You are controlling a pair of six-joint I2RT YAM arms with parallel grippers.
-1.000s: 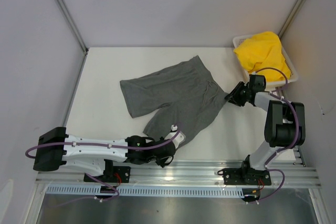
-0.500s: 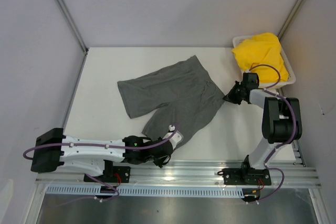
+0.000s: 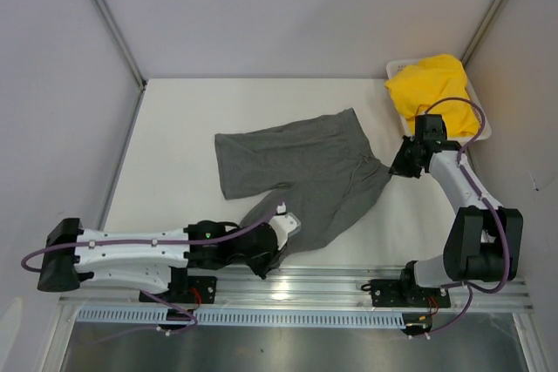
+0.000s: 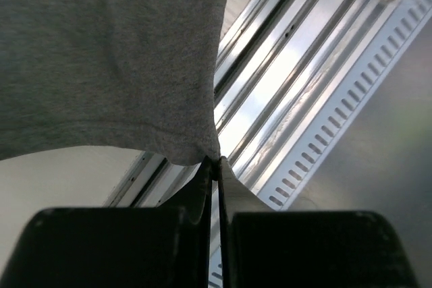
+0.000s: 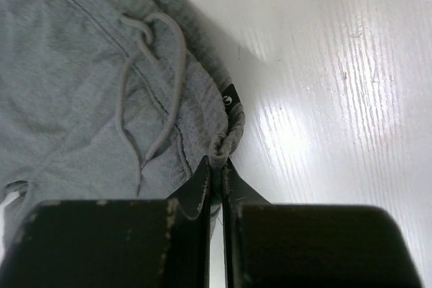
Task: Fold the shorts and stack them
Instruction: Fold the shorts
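The dark grey shorts (image 3: pixel 296 167) lie spread across the middle of the white table. My right gripper (image 3: pixel 397 165) is shut on the grey shorts' waistband corner (image 5: pixel 226 143), beside the drawstring and a small black tag. My left gripper (image 3: pixel 277 226) is shut on the hem corner of a leg (image 4: pixel 199 153) at the near edge, lifted over the metal rail. The yellow shorts (image 3: pixel 432 89) sit bunched in the white basket (image 3: pixel 482 128) at the back right.
Grey walls enclose the table on the left, back and right. An aluminium rail (image 3: pixel 349 283) runs along the near edge, carrying both arm bases. The basket stands close behind my right arm's wrist.
My right gripper has shut on the waistband and pulled it right and slightly nearer. The whole grey pair has shifted right, and my left gripper has stayed almost in place with the hem.
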